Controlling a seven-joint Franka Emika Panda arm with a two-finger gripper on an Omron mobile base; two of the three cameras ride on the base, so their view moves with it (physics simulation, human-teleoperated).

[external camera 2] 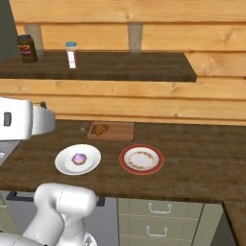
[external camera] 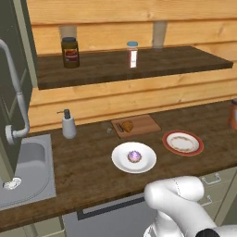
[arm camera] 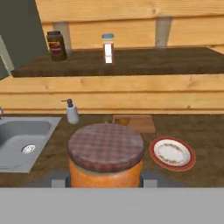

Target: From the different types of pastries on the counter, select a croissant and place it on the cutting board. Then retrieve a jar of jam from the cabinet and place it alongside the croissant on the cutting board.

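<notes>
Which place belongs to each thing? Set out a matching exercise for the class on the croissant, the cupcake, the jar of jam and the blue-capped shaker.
Things:
1. croissant
2. cupcake
3. jar of jam
4. blue-capped shaker

Places:
A. on the open wooden shelf
B. between the fingers, held above the counter
C. on the cutting board
D. on the white plate

Pairs: 1-C, 2-D, 3-B, 4-A

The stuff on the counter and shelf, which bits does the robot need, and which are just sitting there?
Needed: croissant, cutting board, jar of jam in the gripper.
Just sitting: cupcake on white plate, red-rimmed plate, soap dispenser, dark jar, shaker.
</notes>
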